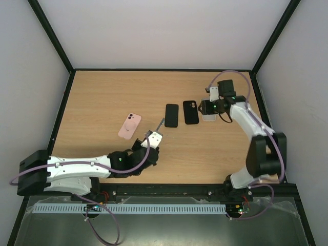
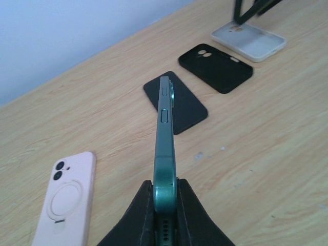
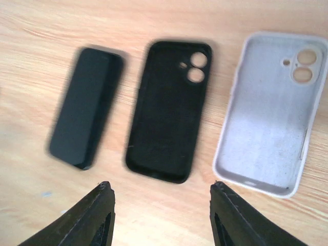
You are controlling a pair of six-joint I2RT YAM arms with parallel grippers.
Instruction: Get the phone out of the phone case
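My left gripper (image 2: 165, 182) is shut on a green phone (image 2: 164, 138), held edge-on above the table; in the top view this gripper (image 1: 154, 131) is left of centre with the phone (image 1: 159, 124) sticking out ahead. A pink case (image 2: 65, 197) lies back up to its left, camera lenses showing, also in the top view (image 1: 130, 126). My right gripper (image 3: 161, 192) is open and empty above an empty black case (image 3: 169, 110) and an empty white case (image 3: 271, 113). In the top view it (image 1: 206, 107) hovers over the white case (image 1: 209, 118).
A dark phone (image 3: 86, 107) lies flat left of the black case; it also shows in the top view (image 1: 171, 115) and the left wrist view (image 2: 177, 102). The black case (image 1: 190, 111) lies between it and the white case. Black frame rails (image 1: 61, 107) border the table.
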